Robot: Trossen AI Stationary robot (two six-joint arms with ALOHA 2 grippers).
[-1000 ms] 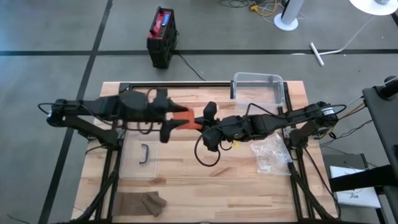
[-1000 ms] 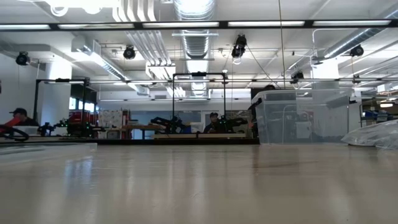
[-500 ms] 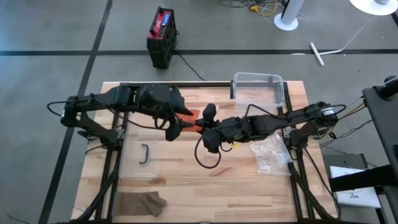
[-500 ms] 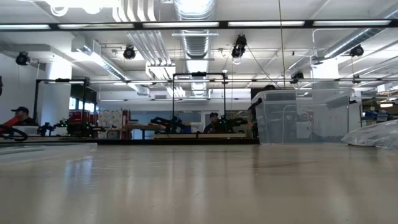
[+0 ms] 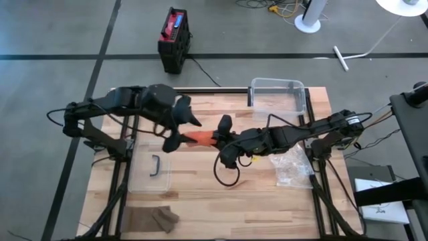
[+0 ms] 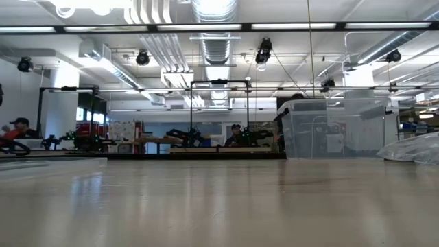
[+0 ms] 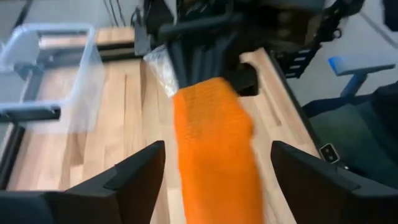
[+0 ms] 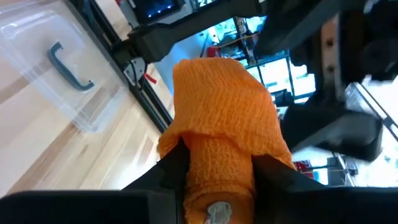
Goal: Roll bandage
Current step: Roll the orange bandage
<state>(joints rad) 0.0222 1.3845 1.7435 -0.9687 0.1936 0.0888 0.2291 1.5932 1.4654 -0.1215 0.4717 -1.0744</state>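
Observation:
The bandage is orange mesh, partly wound into a roll (image 8: 219, 163), with a loose strip (image 5: 198, 138) running off it. My right gripper (image 5: 223, 137) is shut on the roll above the middle of the table. The strip leads toward my left gripper (image 5: 177, 127), which stands open. In the left wrist view the strip (image 7: 214, 143) runs between its two spread fingers with a gap on either side. Whether its end rests farther back on that gripper is hidden. My right gripper pinches the roll's wound sides (image 8: 211, 180) between its two fingers (image 8: 171, 171). It comes about level from the table's right, and the roll lies along the fingers, one end face toward the wrist. The roll is lifted clear of the table, the strip leading off toward the left gripper.
A clear plastic bin (image 5: 277, 94) stands at the far edge. Its clear lid with a dark handle (image 5: 155, 165) lies at near left. A crumpled plastic bag (image 5: 292, 165) lies at the right, dark cloth (image 5: 152, 218) at the near left corner. A black cable loop (image 5: 227, 175) hangs under the right gripper.
My left gripper has turned at the wrist and tipped downward, at about the same height. Its fingers now stand wider apart and off the orange strip. The right gripper has kept the roll in place.

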